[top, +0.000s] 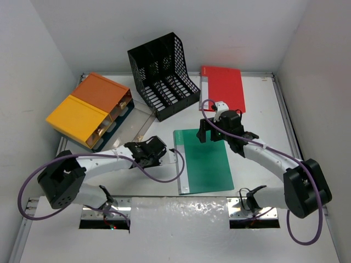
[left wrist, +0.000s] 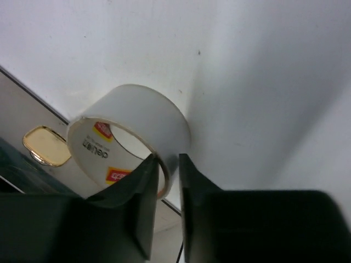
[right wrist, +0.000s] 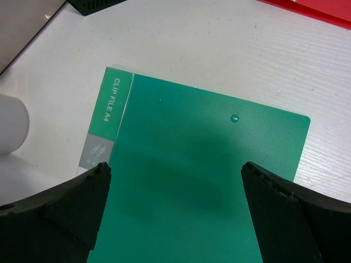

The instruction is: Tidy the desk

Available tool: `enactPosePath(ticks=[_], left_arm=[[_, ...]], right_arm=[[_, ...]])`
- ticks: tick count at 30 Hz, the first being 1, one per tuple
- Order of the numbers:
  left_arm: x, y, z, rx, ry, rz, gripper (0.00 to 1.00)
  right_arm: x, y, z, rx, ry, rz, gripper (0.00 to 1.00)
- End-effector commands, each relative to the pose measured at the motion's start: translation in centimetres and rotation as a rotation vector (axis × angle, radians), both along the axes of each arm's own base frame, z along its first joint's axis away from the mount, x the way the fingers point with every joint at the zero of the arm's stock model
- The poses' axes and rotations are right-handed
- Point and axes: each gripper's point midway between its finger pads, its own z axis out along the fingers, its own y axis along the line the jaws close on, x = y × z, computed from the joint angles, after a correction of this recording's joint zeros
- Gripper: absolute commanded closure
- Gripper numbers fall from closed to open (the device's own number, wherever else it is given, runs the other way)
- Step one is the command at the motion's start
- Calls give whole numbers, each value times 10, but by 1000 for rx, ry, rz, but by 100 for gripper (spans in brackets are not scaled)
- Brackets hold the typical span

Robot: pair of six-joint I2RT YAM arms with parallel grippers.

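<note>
Bench [top: 263, 115] spans beneath both arms, rim and rails at its edges; left pincer [left wrist: 168, 164] clamps the wall of the tape [left wrist: 142, 109], one finger inside; right pincer [right wrist: 175, 170] gapes wide above green folder [right wrist: 186, 126]; bare bench separates green folder from tape and red folder [top: 225, 85]; rack [top: 164, 74] and drawer box [top: 90, 109] crowd the far left.

Green clip file [right wrist: 203, 181] (A4), white desk [right wrist: 219, 49], fingers [right wrist: 60, 216] spread

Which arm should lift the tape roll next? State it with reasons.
Left. The left gripper has its fingers astride the tape roll wall, while the right gripper hangs open over the green clip file, away from the roll.
</note>
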Motion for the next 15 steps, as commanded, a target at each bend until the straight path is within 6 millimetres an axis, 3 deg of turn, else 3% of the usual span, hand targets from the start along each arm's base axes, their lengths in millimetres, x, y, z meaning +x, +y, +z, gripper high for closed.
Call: enactPosePath(ticks=[1, 2, 3, 7, 10, 11, 12, 14, 15], left_arm=[[5, -15, -2, -60, 4, -34, 85], [2, -17, -4, -63, 19, -42, 96], [0, -19, -5, -72, 38, -47, 100], [-8, -33, 8, -135, 94, -70, 100], [3, -49, 51, -243, 18, -63, 100], [12, -54, 83, -310, -61, -51, 100], [17, -57, 101, -348, -106, -40, 100], [34, -54, 147, -428, -219, 17, 100], [44, -43, 171, -472, -281, 65, 100]], right_arm=[[5, 2, 3, 4, -24, 5, 1], [5, 2, 3, 3, -23, 5, 1], [5, 1, 3, 0, -22, 4, 1], [4, 0, 6, -6, -32, 5, 1], [5, -1, 7, -7, -35, 1, 1], [5, -1, 7, -7, -35, 1, 1], [5, -1, 7, -7, -35, 0, 1], [5, -1, 5, -11, -33, 0, 1], [5, -1, 5, -8, -32, -2, 1]])
